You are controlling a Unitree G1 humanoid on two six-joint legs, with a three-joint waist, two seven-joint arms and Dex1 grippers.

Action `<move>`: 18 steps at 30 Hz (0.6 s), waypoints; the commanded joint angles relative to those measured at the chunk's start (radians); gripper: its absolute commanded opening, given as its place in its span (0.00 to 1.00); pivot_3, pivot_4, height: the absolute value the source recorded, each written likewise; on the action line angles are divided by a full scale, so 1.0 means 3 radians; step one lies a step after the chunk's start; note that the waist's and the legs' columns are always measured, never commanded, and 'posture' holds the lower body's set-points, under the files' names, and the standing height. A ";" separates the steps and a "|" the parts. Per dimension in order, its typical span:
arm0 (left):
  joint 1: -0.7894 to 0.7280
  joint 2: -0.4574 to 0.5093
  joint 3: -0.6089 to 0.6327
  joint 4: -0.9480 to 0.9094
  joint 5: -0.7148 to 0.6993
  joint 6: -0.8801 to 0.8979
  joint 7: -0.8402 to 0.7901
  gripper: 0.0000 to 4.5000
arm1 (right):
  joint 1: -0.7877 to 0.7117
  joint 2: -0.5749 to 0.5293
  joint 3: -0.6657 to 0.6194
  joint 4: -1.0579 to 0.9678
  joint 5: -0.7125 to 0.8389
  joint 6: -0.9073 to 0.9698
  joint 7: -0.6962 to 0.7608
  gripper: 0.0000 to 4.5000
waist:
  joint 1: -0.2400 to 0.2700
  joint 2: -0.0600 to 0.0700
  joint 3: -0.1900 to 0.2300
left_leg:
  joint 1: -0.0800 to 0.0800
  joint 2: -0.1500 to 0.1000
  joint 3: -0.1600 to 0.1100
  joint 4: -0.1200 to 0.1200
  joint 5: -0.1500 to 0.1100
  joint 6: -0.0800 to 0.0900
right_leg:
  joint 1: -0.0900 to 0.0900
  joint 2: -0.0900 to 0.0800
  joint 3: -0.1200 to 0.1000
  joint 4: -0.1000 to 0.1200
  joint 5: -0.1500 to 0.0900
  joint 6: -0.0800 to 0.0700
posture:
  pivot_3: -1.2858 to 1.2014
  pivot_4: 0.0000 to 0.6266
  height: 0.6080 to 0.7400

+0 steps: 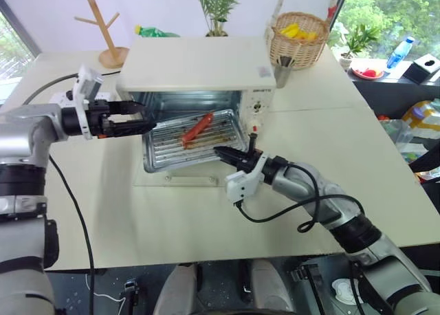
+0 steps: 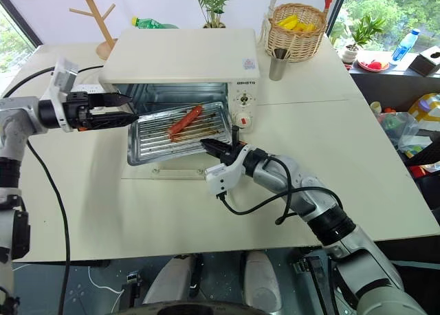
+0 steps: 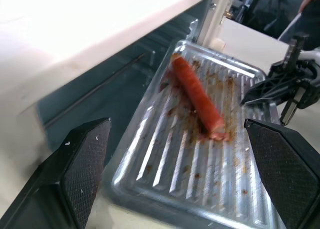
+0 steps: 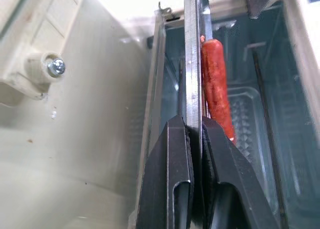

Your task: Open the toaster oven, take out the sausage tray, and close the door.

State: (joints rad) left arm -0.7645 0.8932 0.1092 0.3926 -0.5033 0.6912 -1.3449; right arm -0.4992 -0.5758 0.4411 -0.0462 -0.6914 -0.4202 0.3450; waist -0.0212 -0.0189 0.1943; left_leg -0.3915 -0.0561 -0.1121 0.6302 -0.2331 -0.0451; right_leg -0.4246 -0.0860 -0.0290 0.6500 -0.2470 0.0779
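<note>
Two claws are busy at the toaster oven (image 1: 199, 71), which sits on the pale surface (image 1: 344, 170). Its door (image 1: 180, 176) is already folded down flat in front of it, so the opening step looks done. Now the job is pulling things out.

The sausage tray (image 1: 165, 146) is partly out of the oven mouth, hanging over the open door. Its back part sits in the oven mouth. One red sausage (image 1: 197, 128) lies slanted on the ridged, greasy bottom.

The right claw (image 1: 230, 154) is pressed tight on the tray's front rim, near the corner by the knob panel. In the right wrist view you can see the thin metal edge squeezed between the two black fingers (image 4: 172, 169).

The left claw (image 1: 130, 119) is spread wide. It hovers by the other side of the tray, near the oven's edge, and it holds nothing. I cannot tell if it touches the tray.

I think the next move is to draw the tray fully out, keeping it level so the sausage does not roll off. One pinch at a corner may let the tray tip, so the left claw could help hold the far side. Then the tray needs a spot on the surface, away from the door, so the door can swing up and shut.
</note>
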 commanded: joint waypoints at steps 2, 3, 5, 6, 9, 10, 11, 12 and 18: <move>0.0268 0.0287 0.0523 -0.0332 -0.0428 0.0648 0.0083 1.00 | 0.0079 -0.0172 -0.0271 -0.0143 0.0165 -0.0204 -0.0054 0.01 | 0.0001 0.0000 0.0000 | 0.0000 0.0002 0.0000 0.0000 0.0000 0.0000 | 0.0000 0.0000 0.0000 -0.0001 0.0000 0.0000 | 0.52 0.24 1.00; 0.0375 0.0325 0.0630 -0.0412 -0.0510 0.0794 0.0136 1.00 | 0.0096 -0.0206 -0.0292 -0.0143 0.0195 -0.0257 -0.0043 0.01 | 0.0004 0.0000 0.0000 | 0.0000 0.0002 0.0000 -0.0001 0.0000 0.0001 | 0.0000 0.0000 0.0000 -0.0001 0.0000 0.0000 | 0.52 0.24 1.00; 0.0678 0.0415 0.0845 -0.0613 -0.0675 0.1055 0.0187 1.00 | 0.0121 -0.0275 -0.0323 -0.0134 0.0254 -0.0379 -0.0031 0.01 | 0.0008 0.0000 0.0000 | 0.0000 0.0003 -0.0001 0.0000 -0.0001 0.0001 | 0.0001 -0.0003 0.0000 -0.0001 0.0000 0.0000 | 0.52 0.24 1.00; 0.0815 0.0431 0.0985 -0.0703 -0.0794 0.1251 0.0244 1.00 | 0.0130 -0.0302 -0.0337 -0.0123 0.0288 -0.0427 -0.0022 0.01 | 0.0013 0.0000 0.0000 | 0.0000 0.0004 -0.0001 0.0000 -0.0001 0.0001 | 0.0001 -0.0005 0.0000 -0.0002 0.0000 0.0000 | 0.52 0.24 1.00; 0.1109 0.0393 0.1312 -0.0943 -0.1109 0.1725 0.0436 1.00 | 0.0140 -0.0347 -0.0376 -0.0095 0.0364 -0.0540 -0.0002 0.01 | 0.0028 -0.0004 0.0002 | 0.0000 0.0004 -0.0002 0.0002 -0.0001 0.0001 | 0.0004 -0.0006 0.0000 -0.0003 0.0000 0.0000 | 0.52 0.24 1.00; 0.1290 0.0342 0.1426 -0.1099 -0.1233 0.1884 0.0491 1.00 | 0.0133 -0.0363 -0.0383 -0.0081 0.0410 -0.0609 0.0006 0.01 | 0.0019 -0.0005 0.0001 | 0.0000 0.0004 -0.0002 0.0002 -0.0001 0.0001 | 0.0004 -0.0006 0.0000 -0.0003 0.0000 0.0000 | 0.52 0.24 1.00; 0.1444 0.0267 0.1525 -0.1241 -0.1353 0.2038 0.0574 1.00 | 0.0121 -0.0380 -0.0378 -0.0063 0.0458 -0.0690 0.0021 0.01 | 0.0017 -0.0005 0.0001 | 0.0001 0.0004 -0.0004 0.0002 -0.0001 0.0001 | 0.0004 -0.0007 0.0001 -0.0004 0.0000 0.0000 | 0.52 0.24 1.00; 0.1564 0.0189 0.1596 -0.1371 -0.1448 0.2142 0.0667 1.00 | 0.0110 -0.0396 -0.0373 -0.0055 0.0487 -0.0761 0.0031 0.01 | 0.0012 -0.0005 0.0001 | 0.0002 0.0004 -0.0006 0.0001 -0.0001 0.0001 | 0.0004 -0.0010 0.0004 -0.0003 0.0000 0.0000 | 0.52 0.24 1.00; 0.1711 -0.0503 0.1898 -0.1802 -0.2050 0.2779 0.1460 1.00 | 0.0071 -0.0380 -0.0351 -0.0051 0.0634 -0.0942 0.0145 0.01 | 0.0020 -0.0013 -0.0002 | 0.0004 0.0007 -0.0009 0.0003 0.0000 -0.0001 | 0.0006 -0.0007 0.0010 -0.0002 0.0000 -0.0001 | 0.52 0.24 1.00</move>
State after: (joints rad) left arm -0.2369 0.7533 0.6219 -0.1084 -1.0554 1.4846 -0.9589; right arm -0.4539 -0.6952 0.3646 -0.0347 -0.5386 -0.6823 0.3869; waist -0.0154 -0.0228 0.1938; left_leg -0.3901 -0.0540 -0.1146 0.6311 -0.2330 -0.0454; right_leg -0.4228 -0.0881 -0.0258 0.6493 -0.2468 0.0775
